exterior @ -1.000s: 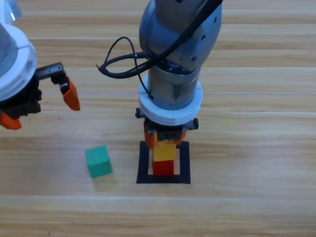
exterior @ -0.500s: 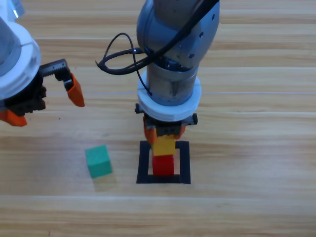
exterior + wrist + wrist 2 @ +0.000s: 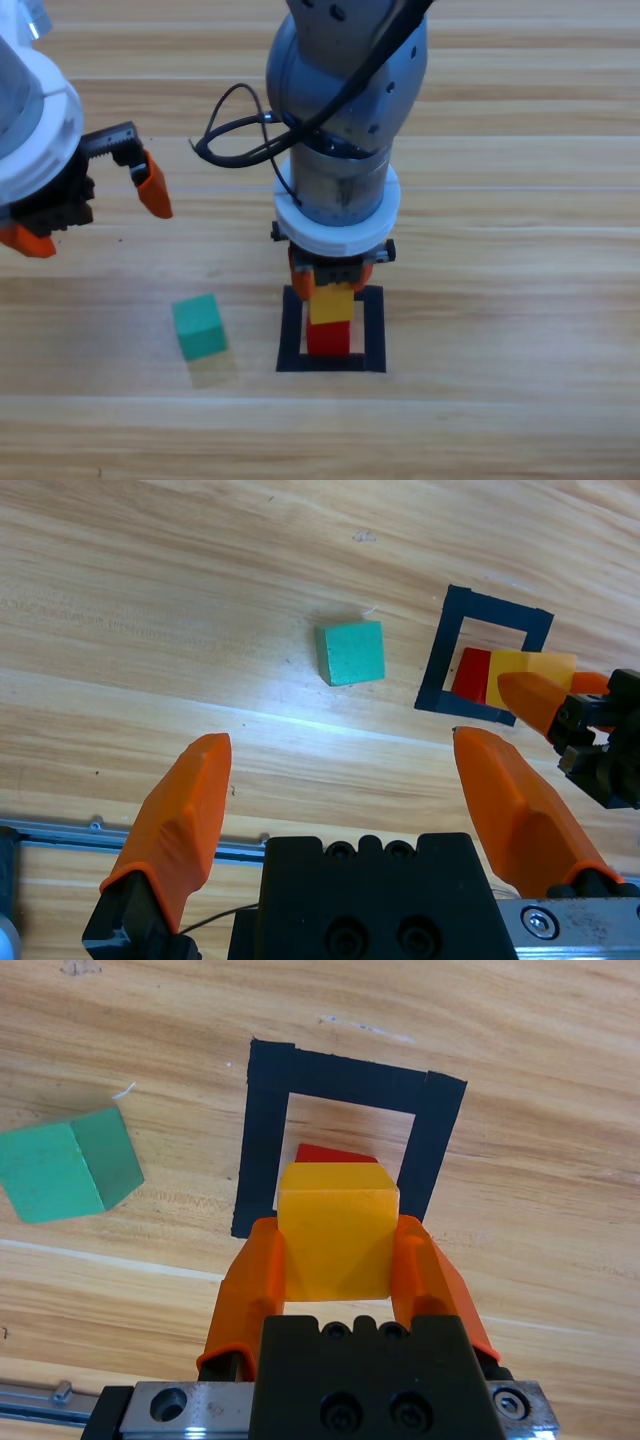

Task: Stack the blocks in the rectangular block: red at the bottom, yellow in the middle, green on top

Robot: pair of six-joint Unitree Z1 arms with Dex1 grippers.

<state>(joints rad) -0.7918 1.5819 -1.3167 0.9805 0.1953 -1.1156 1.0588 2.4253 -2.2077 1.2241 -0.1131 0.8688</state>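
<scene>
Wooden table [image 3: 520, 300]: right pincer [image 3: 338, 1260] grips yellow [image 3: 335, 1240].

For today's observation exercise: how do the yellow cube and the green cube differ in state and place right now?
The yellow cube is clamped in the right gripper over the red cube inside the black tape square; the green cube lies free on the table, outside the square. The open left gripper holds nothing. Both cubes look equal in size.

The red cube [image 3: 329, 339] is set inside the tape outline [image 3: 374, 330], and the yellow cube [image 3: 331, 303] is held directly above it by the right gripper [image 3: 333, 283]. The green cube [image 3: 198, 326] is placed on the table [image 3: 520, 250] left of the outline, apart from it, and the left gripper [image 3: 90, 215] is kept farther left and behind.
</scene>
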